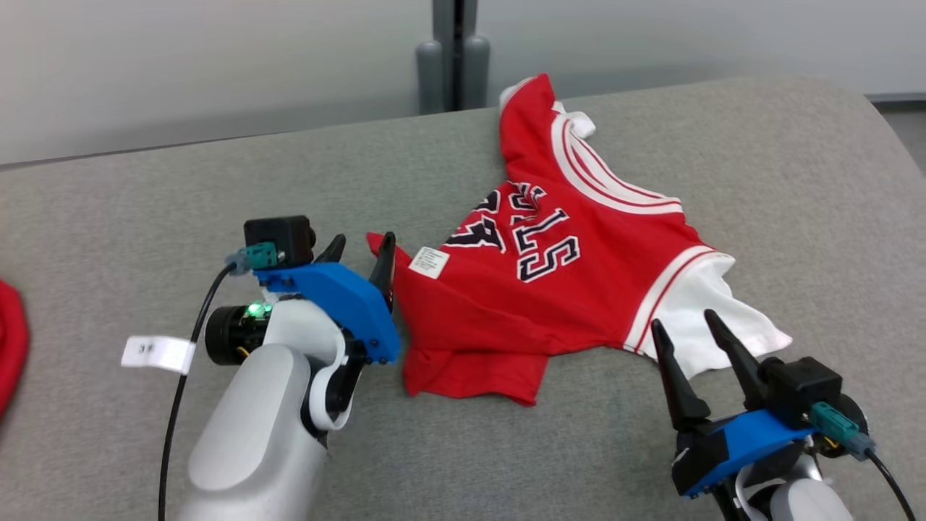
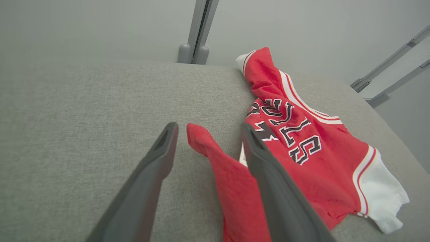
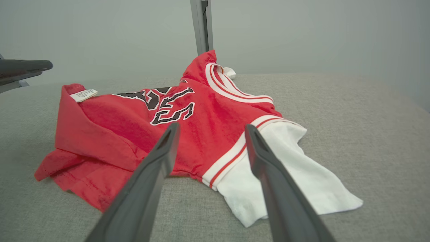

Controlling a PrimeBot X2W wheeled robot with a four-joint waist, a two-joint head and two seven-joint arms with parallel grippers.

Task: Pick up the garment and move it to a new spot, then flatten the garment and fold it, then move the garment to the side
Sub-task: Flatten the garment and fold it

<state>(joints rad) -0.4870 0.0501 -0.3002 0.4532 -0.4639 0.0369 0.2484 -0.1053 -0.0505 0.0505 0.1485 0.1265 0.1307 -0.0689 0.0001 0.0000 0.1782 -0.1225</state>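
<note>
In the head view, the garment, a red jersey with white sleeves, is lying rumpled on the bench. It is sitting right of the middle, with one shoulder reaching the far edge and the near hem doubled under. The left tool is standing wide at the jersey's left corner, and the right tool is standing wide by the white sleeve.

In the left wrist view, a raised red corner is sitting between the left tool's spread fingers; whether they are touching it I cannot tell.

In the right wrist view, the right tool is gaping over the sleeve seam, gripping nothing.

Judging by the creases, flattening is only beginning. The folding and the move to the side are not yet done.
</note>
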